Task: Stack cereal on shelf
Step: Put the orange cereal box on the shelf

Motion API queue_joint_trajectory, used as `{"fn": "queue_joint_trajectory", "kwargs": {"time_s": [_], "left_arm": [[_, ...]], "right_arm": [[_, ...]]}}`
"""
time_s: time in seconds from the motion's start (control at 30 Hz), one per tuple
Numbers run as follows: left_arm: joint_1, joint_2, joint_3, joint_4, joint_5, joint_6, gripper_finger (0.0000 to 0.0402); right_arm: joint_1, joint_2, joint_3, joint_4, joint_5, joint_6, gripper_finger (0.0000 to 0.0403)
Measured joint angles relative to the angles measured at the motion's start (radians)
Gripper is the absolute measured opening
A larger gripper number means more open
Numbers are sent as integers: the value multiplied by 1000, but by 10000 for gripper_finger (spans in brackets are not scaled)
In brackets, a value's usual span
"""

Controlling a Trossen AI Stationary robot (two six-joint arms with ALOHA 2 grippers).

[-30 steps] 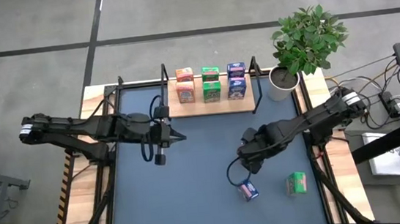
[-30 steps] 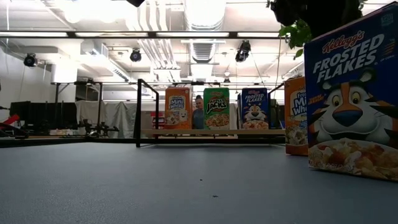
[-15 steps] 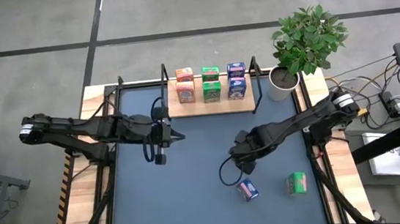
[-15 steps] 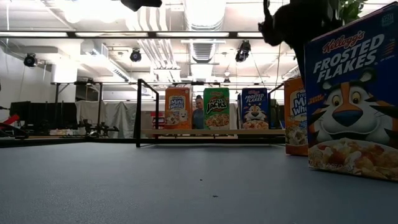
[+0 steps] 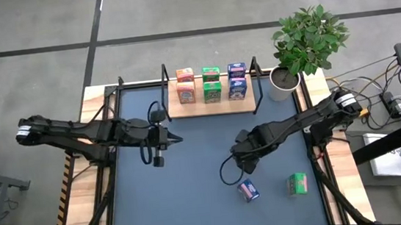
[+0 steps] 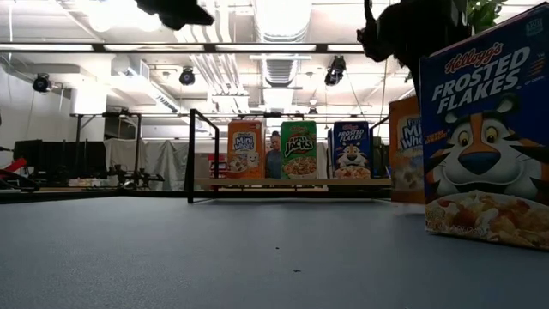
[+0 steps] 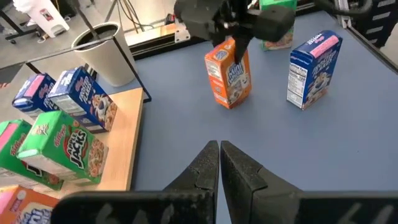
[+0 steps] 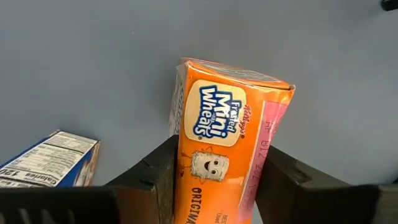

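1. Held Mini-Wheats box (image 8: 227, 155): orange, pink side panel, blue-white logo.
2. Loose Frosted Flakes box (image 7: 313, 70): blue, pink-white top.
3. Loose box (image 5: 297, 184) by table edge: green.
4. Shelf (image 5: 215, 108): light wood, black frame; boxes in orange, green, blue columns.
5. Table (image 5: 194, 194): dark blue-grey.
6. Plant (image 5: 310, 37): green, white pot.

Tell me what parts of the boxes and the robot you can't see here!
- Orange box: its bottom is cut off in the right wrist view, and the right gripper covers it in the high view.
- Blue box: cut off by the edge in the low view.
- Back shelf boxes: hidden behind the front row in the low view.
- Left gripper: cut off by the top edge in the low view.
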Motion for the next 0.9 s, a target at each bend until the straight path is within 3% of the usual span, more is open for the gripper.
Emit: {"fn": "queue_joint_trajectory", "kwargs": {"time_s": [0.2,0.4,0.63,0.9], "left_arm": [[0,-110,-151,138,-2,-8,0],[2,-211,-277,284,-2,-2,0],[6,-298,-381,377,-81,30,0],[7,-382,-434,407,-133,54,0]], "right_arm": [[-63,-38,10,2,1,-60,156],[-167,-32,111,43,1,-220,153],[-279,25,331,76,11,-458,151],[-363,211,683,22,7,-793,151]]}}
